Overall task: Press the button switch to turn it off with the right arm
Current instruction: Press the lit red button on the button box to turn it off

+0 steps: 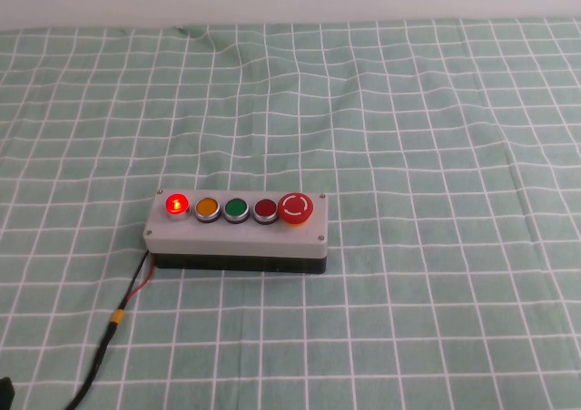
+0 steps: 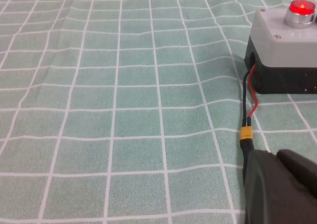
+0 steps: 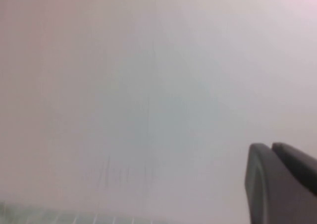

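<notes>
While the one switch box [image 1: 236, 238] bears five buttons [image 1: 236, 209], we find its cable [image 2: 246, 110] beside the closed left gripper [image 2: 275, 154]. The right gripper [image 3: 271, 145], also closed, faces a blank wall [image 3: 148, 85].

A white grid crosses the pale green tablecloth [image 1: 408, 138]. The plastic switch box [image 1: 238, 239] has a light grey lid on a black base, with a lit red lamp [image 1: 175, 204], orange [image 1: 207, 208], green [image 1: 236, 209] and dark red [image 1: 265, 209] round buttons, and a bright red mushroom button [image 1: 296, 208] marked white. The black left gripper [image 2: 277, 184] sits low by the red-and-black cable [image 2: 249, 102] with its yellow connector [image 2: 246, 134], and the black right gripper [image 3: 280, 179] faces a whitish wall [image 3: 138, 85].
</notes>
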`<state>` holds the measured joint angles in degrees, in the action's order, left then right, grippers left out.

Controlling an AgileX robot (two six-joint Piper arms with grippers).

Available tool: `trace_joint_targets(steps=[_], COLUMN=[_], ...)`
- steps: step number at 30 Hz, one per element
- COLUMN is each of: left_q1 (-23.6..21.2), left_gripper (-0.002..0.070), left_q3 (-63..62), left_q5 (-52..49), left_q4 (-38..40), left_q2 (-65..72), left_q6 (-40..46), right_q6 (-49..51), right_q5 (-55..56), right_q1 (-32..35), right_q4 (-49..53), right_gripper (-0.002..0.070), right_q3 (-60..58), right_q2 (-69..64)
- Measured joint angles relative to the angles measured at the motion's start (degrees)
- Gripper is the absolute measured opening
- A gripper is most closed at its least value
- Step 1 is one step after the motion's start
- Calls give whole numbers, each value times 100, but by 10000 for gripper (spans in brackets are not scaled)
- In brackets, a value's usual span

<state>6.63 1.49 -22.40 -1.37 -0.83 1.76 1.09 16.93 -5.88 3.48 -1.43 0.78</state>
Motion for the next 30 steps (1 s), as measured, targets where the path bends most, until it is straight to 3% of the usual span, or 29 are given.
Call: trace_joint_targets(steps=[9,14,20,30], left_q1=[0,0,0,0], left_gripper=[-4,-4,-4,-4], left_q3=[0,0,0,0], left_q5=[0,0,0,0], left_q4=[0,0,0,0], left_q2=[0,0,0,0], left_q6=[0,0,0,0], right_q6=[80,803,1209,1343], right_q5=[2446,2405,1367,-2518], right_q1=[0,0,0,0], right_q4=[0,0,0,0], right_gripper=[-16,-16,-16,-16], right_q3=[0,375,1500,3715], right_q2=[0,0,7,-767])
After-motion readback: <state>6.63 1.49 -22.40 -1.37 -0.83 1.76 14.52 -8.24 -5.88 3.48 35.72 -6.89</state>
